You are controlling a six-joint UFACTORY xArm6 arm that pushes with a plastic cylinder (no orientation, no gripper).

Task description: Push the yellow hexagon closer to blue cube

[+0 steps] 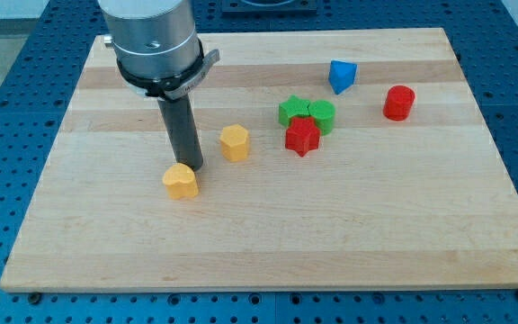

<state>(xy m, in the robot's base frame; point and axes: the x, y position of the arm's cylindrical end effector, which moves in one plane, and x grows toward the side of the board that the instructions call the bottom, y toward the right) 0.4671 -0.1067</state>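
Observation:
The yellow hexagon [234, 142] sits left of the board's middle. The blue cube [341, 76] lies toward the view's top right, well apart from it. My tip [192, 167] is at the end of the dark rod, just left and a little below the yellow hexagon, with a small gap between them. A second yellow block, heart-like in shape [181, 181], lies right below my tip, touching or nearly touching it.
A green block [291, 112], a green round block [322, 115] and a red star-like block [302, 136] cluster between the hexagon and the blue cube. A red cylinder [399, 103] stands at the right. The wooden board [259, 243] rests on a blue perforated table.

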